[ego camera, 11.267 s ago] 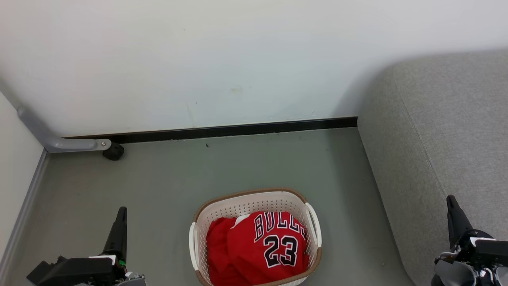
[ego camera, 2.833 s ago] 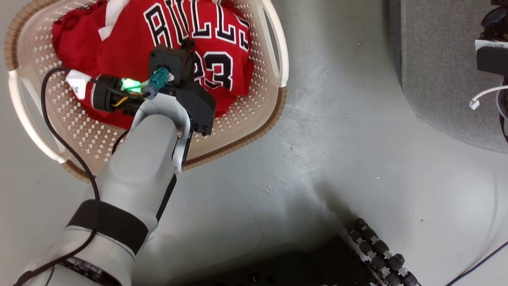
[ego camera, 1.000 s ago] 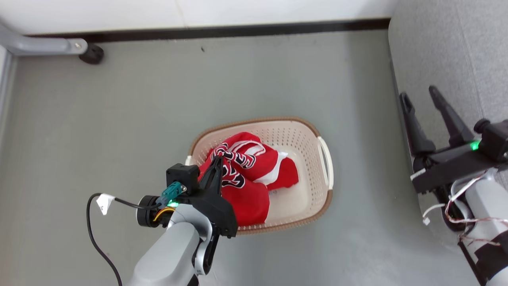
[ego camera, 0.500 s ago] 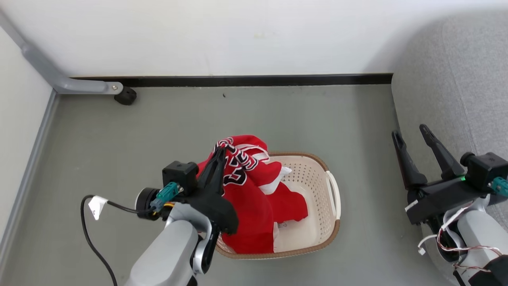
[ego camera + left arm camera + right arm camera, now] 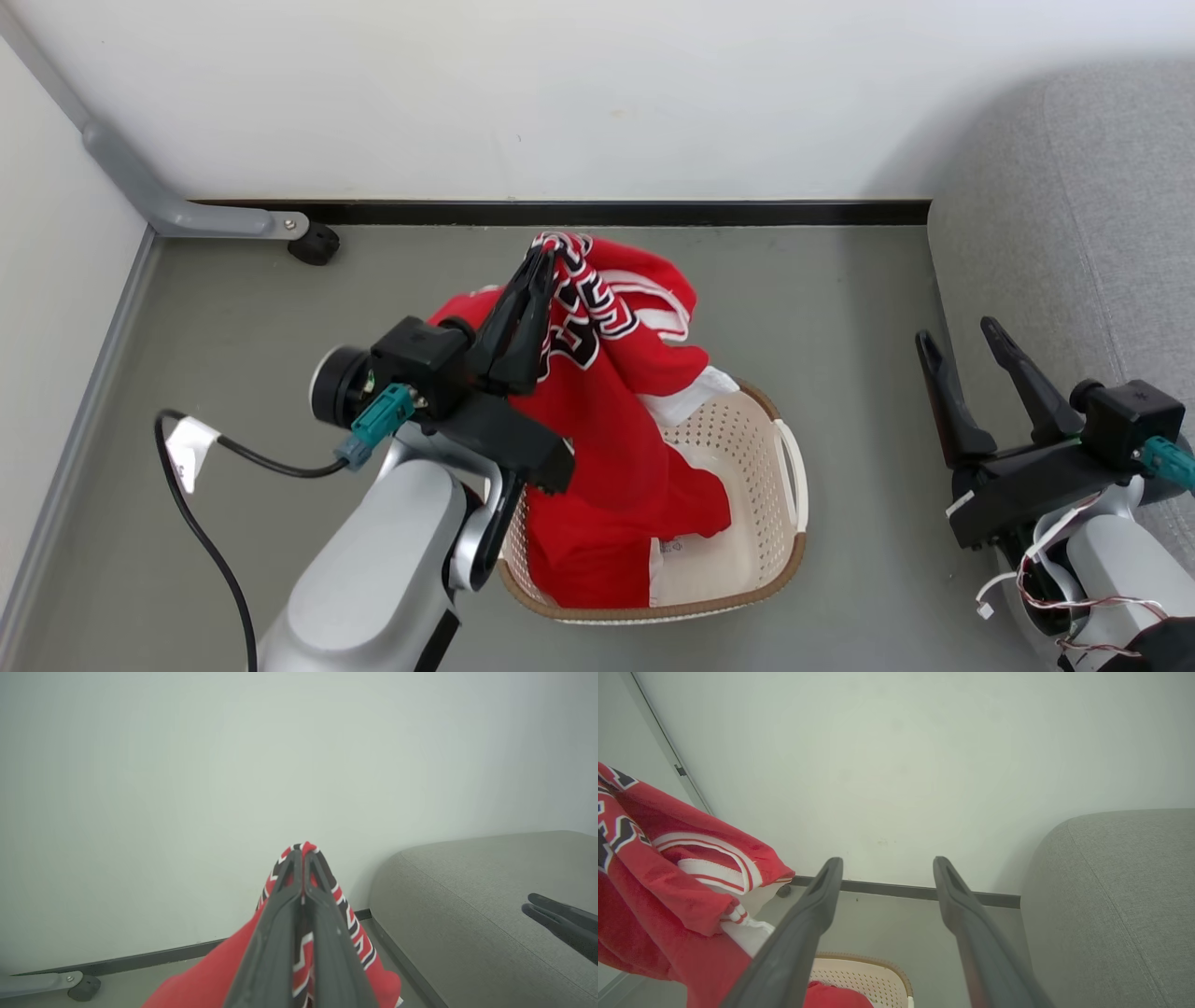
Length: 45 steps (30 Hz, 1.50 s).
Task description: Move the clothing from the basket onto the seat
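My left gripper (image 5: 544,257) is shut on the red clothing (image 5: 616,411), pinching the lettered part of the jersey and holding it up above the cream basket (image 5: 761,523). The fabric's lower end still hangs down into the basket. In the left wrist view the closed fingers (image 5: 280,924) clamp the clothing (image 5: 359,947), with the grey seat (image 5: 467,914) off to the right. My right gripper (image 5: 957,334) stands open and empty at the seat's (image 5: 1064,224) left edge; its wrist view shows the clothing (image 5: 658,877) to the left and the basket (image 5: 864,982) below.
A white wall with a dark baseboard (image 5: 607,213) runs behind the basket. A grey metal leg with a black caster (image 5: 313,245) sits at the back left. A black cable (image 5: 205,541) trails from my left wrist over the grey floor.
My left gripper has risen, lifting the red clothing higher out of the basket. The head camera has tilted up a little. The right gripper has stayed open beside the seat.
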{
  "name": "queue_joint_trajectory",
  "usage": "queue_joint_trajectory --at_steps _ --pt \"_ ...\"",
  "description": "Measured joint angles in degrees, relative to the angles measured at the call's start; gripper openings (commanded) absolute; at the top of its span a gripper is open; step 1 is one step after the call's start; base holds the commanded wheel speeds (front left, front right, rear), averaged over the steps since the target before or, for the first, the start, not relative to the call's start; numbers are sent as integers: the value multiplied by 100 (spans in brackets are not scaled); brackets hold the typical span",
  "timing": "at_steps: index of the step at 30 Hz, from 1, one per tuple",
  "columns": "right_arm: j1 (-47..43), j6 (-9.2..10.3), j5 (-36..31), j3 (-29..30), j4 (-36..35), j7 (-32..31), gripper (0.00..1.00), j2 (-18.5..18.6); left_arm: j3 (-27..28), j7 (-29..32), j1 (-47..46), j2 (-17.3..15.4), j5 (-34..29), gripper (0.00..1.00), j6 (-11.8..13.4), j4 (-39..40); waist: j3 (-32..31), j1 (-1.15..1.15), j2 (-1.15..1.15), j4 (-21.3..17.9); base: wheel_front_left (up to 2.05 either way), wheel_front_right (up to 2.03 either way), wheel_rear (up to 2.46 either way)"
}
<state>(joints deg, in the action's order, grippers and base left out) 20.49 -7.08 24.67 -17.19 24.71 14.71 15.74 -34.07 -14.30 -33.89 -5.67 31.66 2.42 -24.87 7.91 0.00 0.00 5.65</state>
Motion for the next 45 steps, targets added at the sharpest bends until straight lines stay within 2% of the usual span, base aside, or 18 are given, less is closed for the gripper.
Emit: queue_joint_trajectory --at_steps 6,13,25,30,45 --pt "-67 0 -2 60 3 0 100 -62 10 -1 -148 -152 -310 0 -37 662 1 0 0 12 0 0 0" --pt "-77 0 -53 111 4 0 100 -137 59 -2 -215 -167 -420 0 -93 1340 12 0 1 11 0 0 0" --pt "-82 0 -62 192 -26 0 100 -194 165 -2 -204 -264 -534 0 -83 1618 56 0 0 -8 0 0 0" --pt "-75 0 -63 159 -250 0 100 -198 193 -2 -203 -261 -614 0 -83 1639 70 0 1 -13 0 0 0" --pt "328 0 -110 -1399 -1878 0 100 111 222 -2 -88 -201 -656 0 -85 1639 101 0 1 -49 0 0 0"
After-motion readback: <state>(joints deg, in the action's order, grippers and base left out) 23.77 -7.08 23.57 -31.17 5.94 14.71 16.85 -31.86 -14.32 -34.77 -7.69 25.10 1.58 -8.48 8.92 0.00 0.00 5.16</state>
